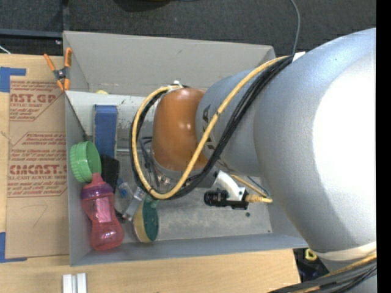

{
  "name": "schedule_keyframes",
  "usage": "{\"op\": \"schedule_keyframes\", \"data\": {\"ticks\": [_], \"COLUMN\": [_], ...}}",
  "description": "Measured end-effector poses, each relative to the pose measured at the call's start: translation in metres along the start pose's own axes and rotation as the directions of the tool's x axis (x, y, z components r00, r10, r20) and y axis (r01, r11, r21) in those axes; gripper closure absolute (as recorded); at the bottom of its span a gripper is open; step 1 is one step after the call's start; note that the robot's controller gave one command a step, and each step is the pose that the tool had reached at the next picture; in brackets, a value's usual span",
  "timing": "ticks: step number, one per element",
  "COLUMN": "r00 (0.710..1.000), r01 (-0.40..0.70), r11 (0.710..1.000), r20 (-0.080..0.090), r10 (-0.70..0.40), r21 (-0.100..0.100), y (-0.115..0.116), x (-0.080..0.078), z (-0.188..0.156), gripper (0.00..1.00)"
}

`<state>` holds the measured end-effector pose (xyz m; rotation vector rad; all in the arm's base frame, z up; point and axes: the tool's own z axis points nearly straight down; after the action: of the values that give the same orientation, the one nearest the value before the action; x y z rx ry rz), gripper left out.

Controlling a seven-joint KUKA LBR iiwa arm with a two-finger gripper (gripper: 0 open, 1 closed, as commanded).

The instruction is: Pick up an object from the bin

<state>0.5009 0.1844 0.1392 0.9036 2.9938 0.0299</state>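
My gripper (157, 176) shows as a grey metal body under the arm's orange cover, low over the left half of the bin. Just left of it lie a small black block (110, 168) and a little clear and blue piece (125, 194). A round disc with a teal face and a tan rim (146, 221) stands on edge just below it. A pink bottle (101, 216) lies along the left wall, with a green round lid (84, 161) above it.
A blue flat block (105, 128) stands at the back left. A black and white cable fitting with a yellow tip (229, 195) sits on the arm at the middle right. The arm and its cables cover the bin's right half.
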Motion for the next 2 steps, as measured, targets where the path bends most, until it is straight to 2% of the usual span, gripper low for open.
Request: {"op": "schedule_keyframes", "data": {"ticks": [1,2], "r00": [0.924,0.944], "r01": [-0.382,-0.331], "r11": [0.924,0.943], "r20": [0.001,0.000], "r10": [0.382,0.331], "r21": [0.016,0.018], "y": [-0.0092,-0.0136], "x": [0.0052,0.0045], "z": [0.0256,0.0259], "gripper": [0.00,0.00]}}
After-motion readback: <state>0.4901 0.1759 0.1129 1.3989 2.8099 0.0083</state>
